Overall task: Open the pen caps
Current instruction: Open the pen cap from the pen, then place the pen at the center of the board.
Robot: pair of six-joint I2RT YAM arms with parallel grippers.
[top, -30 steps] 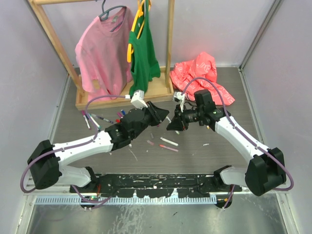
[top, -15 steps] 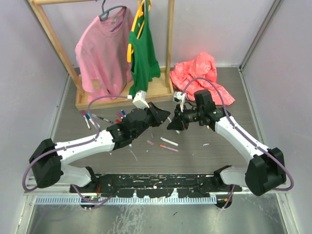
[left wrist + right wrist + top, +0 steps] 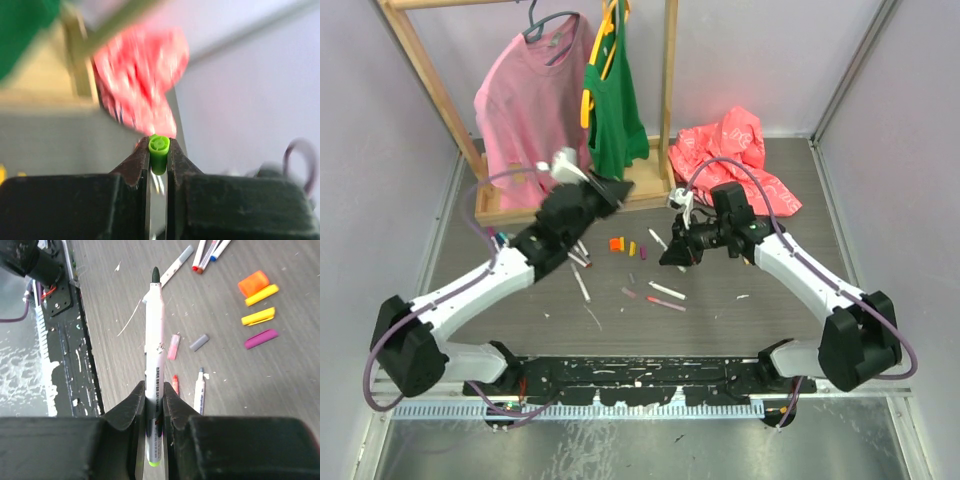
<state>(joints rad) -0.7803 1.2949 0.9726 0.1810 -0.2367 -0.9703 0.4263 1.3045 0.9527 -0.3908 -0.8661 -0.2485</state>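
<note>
My left gripper point(image 3: 159, 150) is shut on a small green pen cap point(image 3: 159, 154), raised in front of the rack's base point(image 3: 610, 188). My right gripper point(image 3: 154, 390) is shut on a white-barrelled pen point(image 3: 155, 335) whose dark tip is bare; the gripper hovers over the table's middle point(image 3: 672, 256). Loose pen caps lie on the table: orange point(image 3: 253, 283), two yellow ones point(image 3: 258, 316), purple point(image 3: 261, 338), pink point(image 3: 173, 346) and grey point(image 3: 199, 342). More pens point(image 3: 667, 291) lie at the left point(image 3: 502, 242) and under the right gripper.
A wooden clothes rack point(image 3: 575, 198) with a pink shirt point(image 3: 530, 110) and a green top point(image 3: 612, 105) stands at the back. A red plastic bag point(image 3: 732, 150) lies at the back right. A black rail point(image 3: 640, 378) runs along the near edge.
My left gripper has pulled away from the right one, back and to the left, with the green cap in it. The pen stays in the right gripper, now uncapped.
</note>
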